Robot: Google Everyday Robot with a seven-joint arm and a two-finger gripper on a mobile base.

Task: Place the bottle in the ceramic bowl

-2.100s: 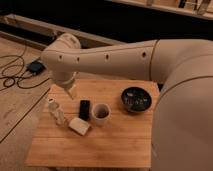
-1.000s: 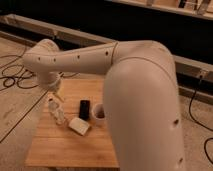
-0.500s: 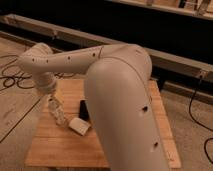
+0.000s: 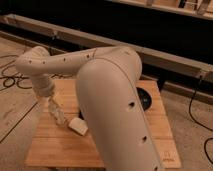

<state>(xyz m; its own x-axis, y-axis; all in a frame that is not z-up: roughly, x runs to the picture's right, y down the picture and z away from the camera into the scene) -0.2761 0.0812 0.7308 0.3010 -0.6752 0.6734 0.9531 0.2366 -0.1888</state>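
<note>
The clear bottle stands at the left of the wooden table. My gripper is right above it, at its top, reaching down from the left end of the arm. The dark ceramic bowl shows only as a sliver at the right, behind my big pale arm. The arm hides most of the bowl and the middle of the table.
A pale rectangular block lies just right of the bottle. Cables lie on the floor at the left. A dark wall with a rail runs behind the table. The mug is hidden behind the arm.
The arm has swung left and down, bringing the gripper onto the top of the bottle. The arm now covers the mug, the dark object and most of the bowl.
</note>
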